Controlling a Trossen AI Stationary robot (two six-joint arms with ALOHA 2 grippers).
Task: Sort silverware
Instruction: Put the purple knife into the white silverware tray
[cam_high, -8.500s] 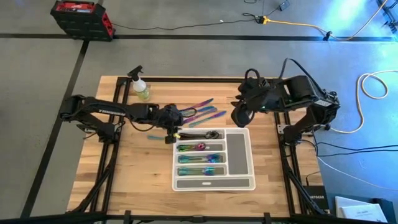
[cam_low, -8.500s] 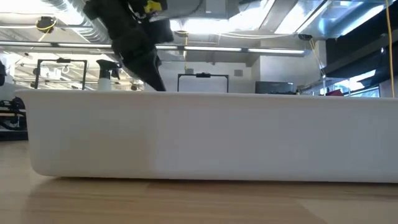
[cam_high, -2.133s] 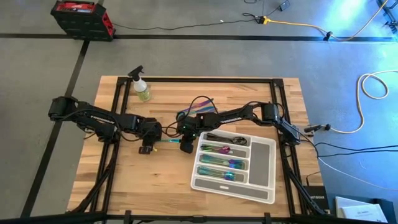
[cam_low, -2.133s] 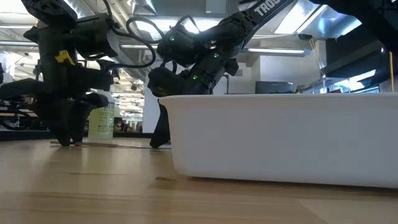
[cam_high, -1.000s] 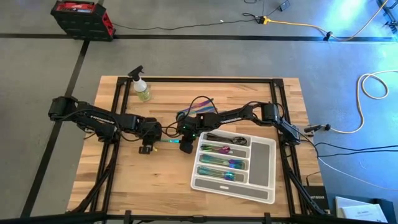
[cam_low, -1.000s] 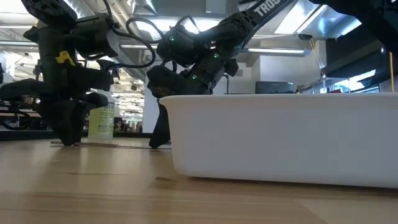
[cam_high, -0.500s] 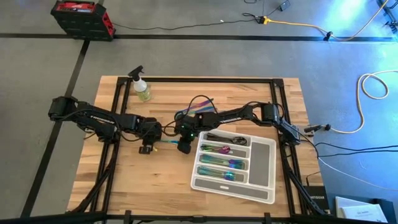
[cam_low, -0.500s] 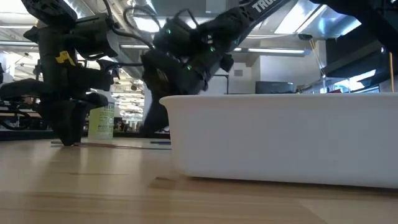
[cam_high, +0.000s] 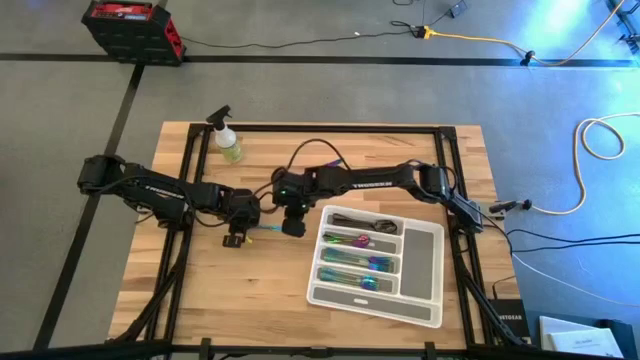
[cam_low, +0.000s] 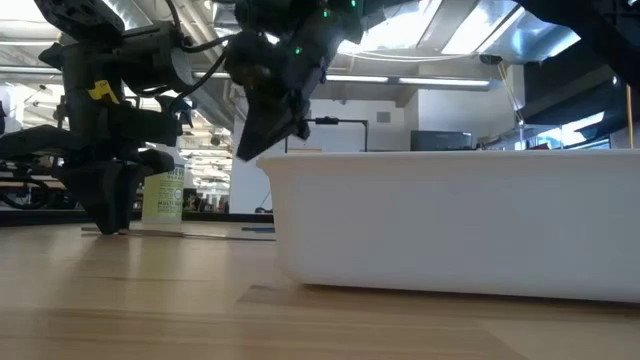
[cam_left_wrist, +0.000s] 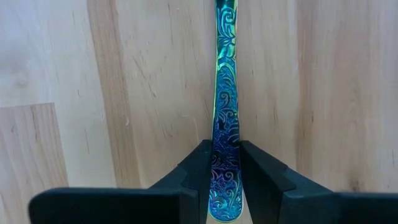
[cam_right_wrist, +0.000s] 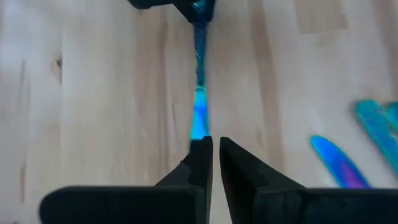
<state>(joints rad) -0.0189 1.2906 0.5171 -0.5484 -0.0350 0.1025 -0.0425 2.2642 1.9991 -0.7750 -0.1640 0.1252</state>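
Observation:
A slim iridescent blue-green piece of silverware (cam_high: 262, 230) lies flat on the wooden table, left of the white tray (cam_high: 421, 250). My left gripper (cam_high: 237, 238) is shut on its embossed handle end. My right gripper (cam_high: 292, 228) hangs over the piece's other end (cam_right_wrist: 199, 118), fingers almost together with nothing between them. In the low view it (cam_low: 250, 150) is up above the top of the tray wall (cam_low: 450, 220). The tray's compartments hold more rainbow pieces (cam_high: 350, 262) and dark ones (cam_high: 362, 222). My left gripper pinches the embossed handle (cam_left_wrist: 224, 163) near its free end, one finger on each long edge. The fingers come down from above. The piece lies flat on the table and runs away from the gripper toward the table's right.
A yellow-green spray bottle (cam_high: 229, 142) stands at the far left of the table. At least three loose iridescent pieces (cam_right_wrist: 339, 163) lie on the wood beside my right gripper. The tray sits askew on the right half. A black frame (cam_high: 300, 128) borders the table.
My right gripper has risen from the table beside the tray wall to above that wall and has shifted a little toward the table's left and far edges. The iridescent piece has stayed flat on the table in my left gripper.

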